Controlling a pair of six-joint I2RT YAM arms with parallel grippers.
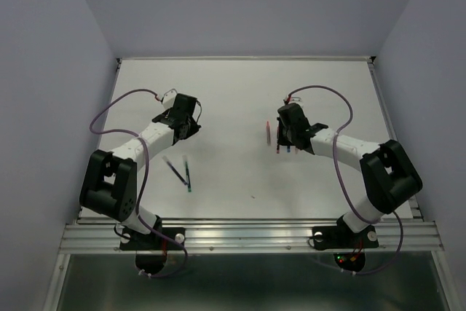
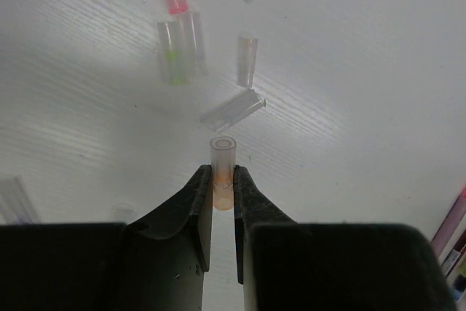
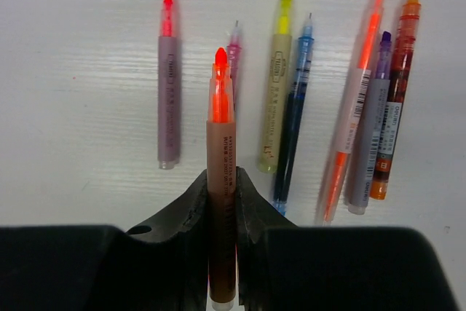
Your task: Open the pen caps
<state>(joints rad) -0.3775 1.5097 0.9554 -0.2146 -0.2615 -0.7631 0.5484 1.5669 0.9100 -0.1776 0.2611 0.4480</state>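
Left tool [image 2: 223, 181] downward-angled, tight around cap [image 2: 223, 152]

You get no print here that you can actually read. Notes from the right wrist view:

- Brown pen [image 3: 220, 180], orange tip: fine lines of lettering run lengthwise on the barrel, too small to make out.
- Grey pen [image 3: 168, 100], red tip: one line of dark print along the barrel, blurred.
- Yellow pen [image 3: 275, 92]: an oval mark on the upper barrel with lettering below it, neither legible.
- Orange pen [image 3: 354, 107]: white label with a barcode, digits unreadable.
- Purple-tipped pen [image 3: 370, 136]: barcode label, also unreadable.
- Red pen [image 3: 394, 107]: white label with barcode stripes and tiny print, unreadable.
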